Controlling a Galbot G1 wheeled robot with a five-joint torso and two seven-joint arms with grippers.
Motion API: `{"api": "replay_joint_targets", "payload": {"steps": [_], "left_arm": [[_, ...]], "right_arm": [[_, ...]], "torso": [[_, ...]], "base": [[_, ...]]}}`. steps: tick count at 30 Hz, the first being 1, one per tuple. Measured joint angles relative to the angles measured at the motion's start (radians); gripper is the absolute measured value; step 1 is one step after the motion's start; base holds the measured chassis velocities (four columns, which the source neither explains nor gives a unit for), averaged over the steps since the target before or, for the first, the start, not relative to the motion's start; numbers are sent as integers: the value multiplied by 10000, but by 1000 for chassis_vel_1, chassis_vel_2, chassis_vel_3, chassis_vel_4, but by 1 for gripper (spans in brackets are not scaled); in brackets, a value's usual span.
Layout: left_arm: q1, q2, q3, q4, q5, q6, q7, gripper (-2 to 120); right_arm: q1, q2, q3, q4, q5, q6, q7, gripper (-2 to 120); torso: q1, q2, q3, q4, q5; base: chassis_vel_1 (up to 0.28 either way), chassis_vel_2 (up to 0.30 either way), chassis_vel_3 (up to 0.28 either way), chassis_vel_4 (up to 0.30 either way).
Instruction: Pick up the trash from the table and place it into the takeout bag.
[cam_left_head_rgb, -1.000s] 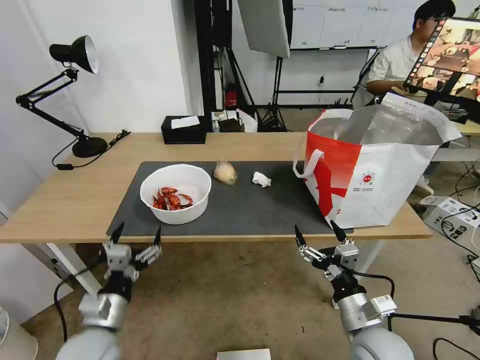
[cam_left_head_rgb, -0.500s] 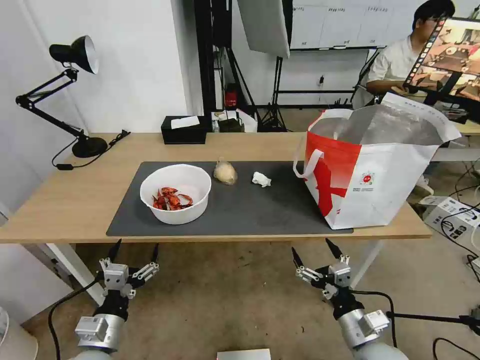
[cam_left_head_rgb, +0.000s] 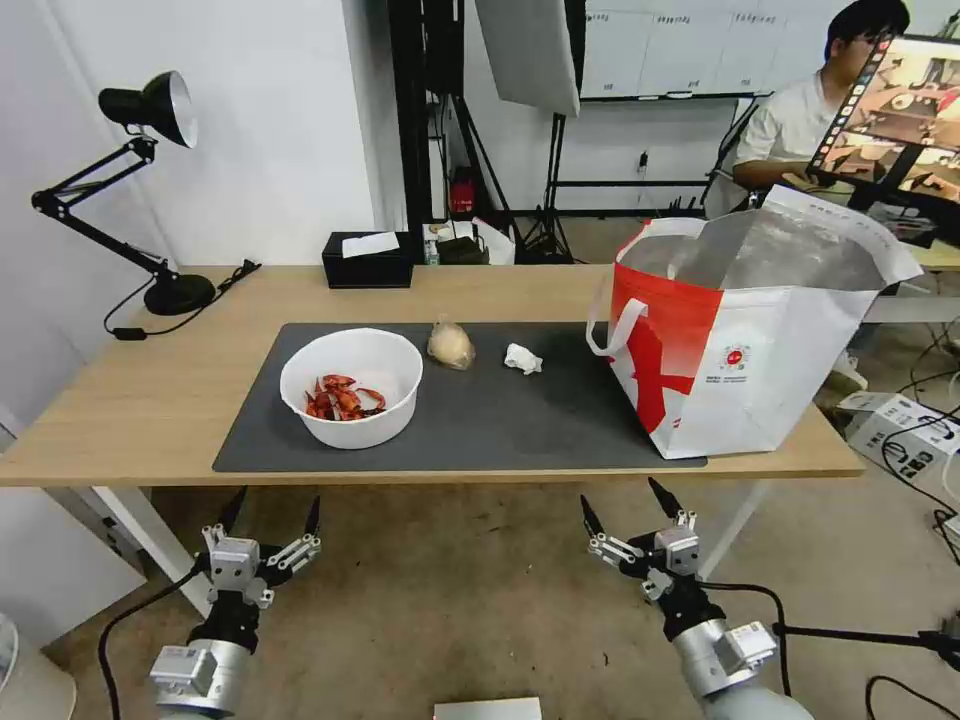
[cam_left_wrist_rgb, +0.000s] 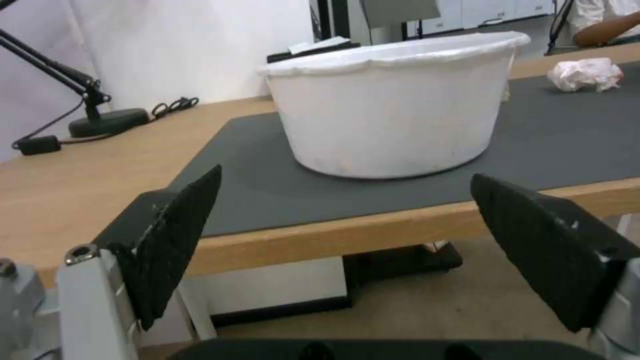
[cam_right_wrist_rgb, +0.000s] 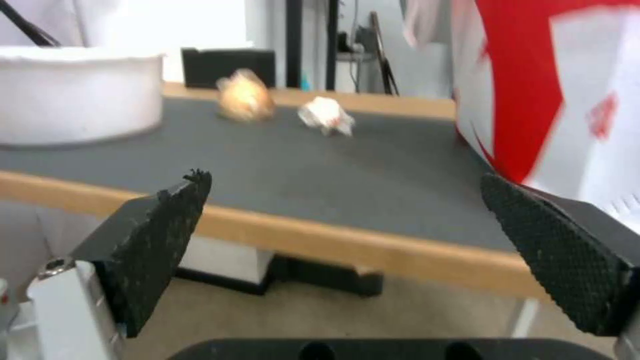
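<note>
On the table's (cam_left_head_rgb: 150, 400) dark grey mat (cam_left_head_rgb: 500, 420) stands a white bowl (cam_left_head_rgb: 351, 386) of red shells, seen up close as a white bowl (cam_left_wrist_rgb: 390, 102). Beside it lie a knotted beige-filled bag (cam_left_head_rgb: 450, 344) and a crumpled tissue (cam_left_head_rgb: 522, 358). The red-and-white takeout bag (cam_left_head_rgb: 745, 335) stands open at the mat's right end. My left gripper (cam_left_head_rgb: 274, 508) hangs open below the table's front edge, under the bowl. My right gripper (cam_left_head_rgb: 619, 504) is open too, below the edge near the takeout bag (cam_right_wrist_rgb: 553, 95).
A black desk lamp (cam_left_head_rgb: 150, 110) with its base and cord sits at the table's far left. A black tissue box (cam_left_head_rgb: 368, 259) stands at the back edge. Cables and a box lie on the floor at the right.
Both grippers have dropped a little, staying open. The things on the table have not moved.
</note>
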Motion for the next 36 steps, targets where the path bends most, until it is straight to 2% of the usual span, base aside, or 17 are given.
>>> {"api": "replay_joint_targets", "payload": {"steps": [6, 9, 15, 18, 20, 26, 28, 34, 35, 36], "left_arm": [[-40, 24, 3, -2, 31, 8, -12, 100], [-44, -23, 40, -6, 76, 35, -20, 100], [-46, -87, 70, -27, 83, 72, -36, 100], [-44, -111, 73, -28, 89, 80, -44, 100], [-41, -107, 43, -27, 84, 86, -46, 100], [-51, -101, 4, -25, 61, 101, -54, 100], [-53, -99, -20, -25, 42, 130, -66, 100], [-39, -125, -45, 7, 36, 174, -75, 100], [-22, -109, -52, 41, 41, 187, -76, 100], [4, 26, -46, 68, 71, 201, -75, 100]], "right_arm": [[796, -645, -523, 1107, 323, -717, 53, 100], [1740, -1243, -902, 1671, 806, -1330, 178, 100], [2650, -1799, -1322, 1897, 1262, -1857, 202, 100], [3532, -2110, -1758, 1679, 1603, -2109, 202, 100], [4687, -2276, -2333, 1152, 2062, -2309, 227, 100], [5998, -2243, -3097, 455, 2462, -2419, 427, 100], [6797, -1998, -3701, -97, 2723, -2603, 782, 100], [7779, -1387, -4696, -890, 2965, -3058, 1700, 100], [8307, -1059, -5241, -1280, 3035, -3390, 2429, 100], [9085, -587, -5807, -1589, 3433, -4274, 3919, 100]], "torso": [[0, 0, 0, 0, -1], [1, 0, 1, 3, -2], [0, 0, 0, 1, -2], [0, 0, 1, 1, -1], [0, 0, 1, 0, 1], [1, -1, 1, 3, -1], [1, -2, 2, 1, -1], [1, -2, 1, 1, -1], [1, -2, 1, 2, -3], [1, -2, 1, 1, -2]], "base": [[0, 0, 0, 0], [0, 0, 0, 0], [0, 0, 0, 0], [0, 0, 0, 0], [0, 0, 0, 0], [0, 0, 0, 0], [0, 0, 0, 0], [0, 0, 0, 0], [0, 0, 0, 0], [0, 0, 0, 0]]}}
